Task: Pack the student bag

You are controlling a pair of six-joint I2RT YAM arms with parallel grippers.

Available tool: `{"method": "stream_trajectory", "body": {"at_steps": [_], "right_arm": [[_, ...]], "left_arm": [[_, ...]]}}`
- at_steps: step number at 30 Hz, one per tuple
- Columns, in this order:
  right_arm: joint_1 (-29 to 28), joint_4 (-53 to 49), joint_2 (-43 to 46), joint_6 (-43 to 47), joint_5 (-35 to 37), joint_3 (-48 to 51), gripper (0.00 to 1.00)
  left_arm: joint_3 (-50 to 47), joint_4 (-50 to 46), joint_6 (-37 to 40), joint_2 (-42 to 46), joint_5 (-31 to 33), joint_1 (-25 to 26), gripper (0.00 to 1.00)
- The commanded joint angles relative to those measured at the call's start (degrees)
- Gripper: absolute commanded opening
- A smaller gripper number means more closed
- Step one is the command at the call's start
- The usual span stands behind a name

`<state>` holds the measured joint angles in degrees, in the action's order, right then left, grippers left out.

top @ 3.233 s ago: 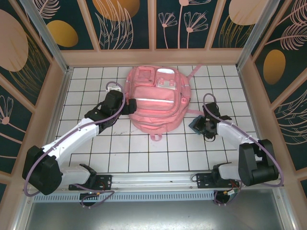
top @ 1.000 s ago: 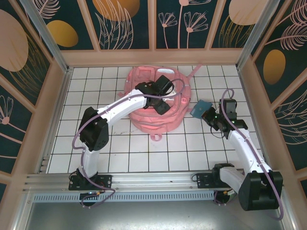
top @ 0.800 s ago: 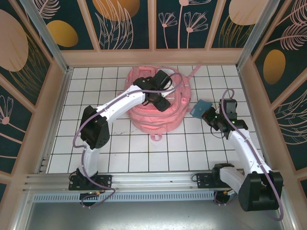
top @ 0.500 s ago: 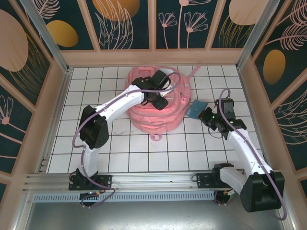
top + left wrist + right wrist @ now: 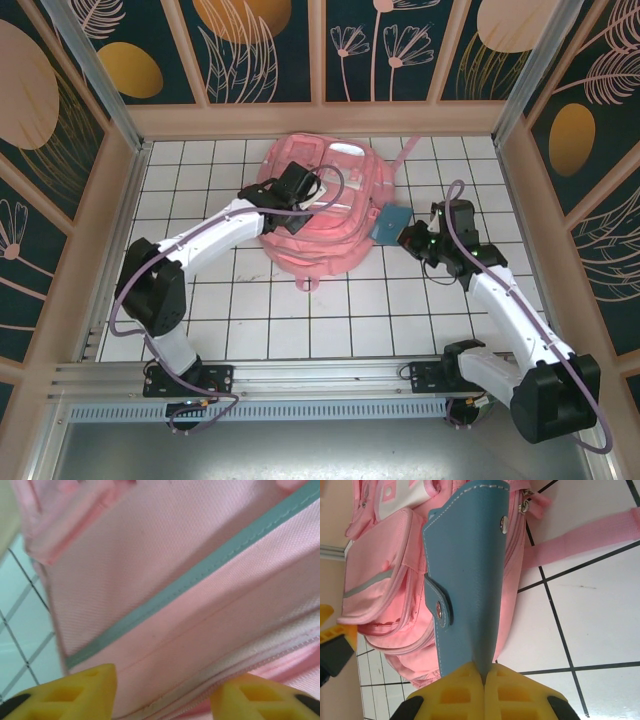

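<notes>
Lying at the middle rear of the table (image 5: 330, 320), the bag (image 5: 335, 230) is reached by both arms, and the left one is the nearer, being set directly on its top. The left gripper (image 5: 298, 198) is pressed close to the pink fabric. In the left wrist view its yellow fingers (image 5: 75, 690) are seen standing part-way apart just above a zipper (image 5: 260, 665), and no fold is seen pinched between them.

The right gripper (image 5: 408, 236) is clamped tight on the near end of the blue case (image 5: 389, 222). The case's long axis is pointed straight away from the jaws, and its far end is brought just beside the bag's right edge. From these jaws the bag is found ahead and to the left, and in the right wrist view it is partly covered by the case (image 5: 470, 580). A move forward and leftward along that axis is judged to be what insertion calls for.

Much cannot be made out. Whether the case touches the bag cannot be told from above. An open pocket mouth is shown on the bag's front, beside the left fingers, but the place meant for the case cannot be named for certain. How far the zipper near the left fingers is open cannot be settled, that view being blurred and very near.
</notes>
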<state>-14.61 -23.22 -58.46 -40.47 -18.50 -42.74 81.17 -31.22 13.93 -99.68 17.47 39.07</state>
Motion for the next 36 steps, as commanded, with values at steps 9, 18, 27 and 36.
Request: {"method": "stream_trajectory", "body": {"at_steps": [9, 18, 27, 36], "right_arm": [[-3.49, 2.04, -0.01, -2.15, 0.49, -2.69, 0.00], [-4.19, 0.73, 0.65, -2.04, 0.04, -3.72, 0.00], [-5.68, 0.95, 1.24, -3.48, -1.74, -3.84, 0.00], [-10.79, 8.54, -3.66, -6.42, -2.28, -4.45, 0.00]], "left_arm": [[-0.70, 9.85, 9.23, 1.03, -9.51, -0.82, 0.28], [3.93, 8.28, 14.63, -3.18, -19.08, -0.81, 0.29], [10.35, 11.42, 10.16, -5.64, -26.83, -0.70, 0.05], [9.31, 21.37, 3.77, -1.16, -33.44, -0.66, 0.02]]}}
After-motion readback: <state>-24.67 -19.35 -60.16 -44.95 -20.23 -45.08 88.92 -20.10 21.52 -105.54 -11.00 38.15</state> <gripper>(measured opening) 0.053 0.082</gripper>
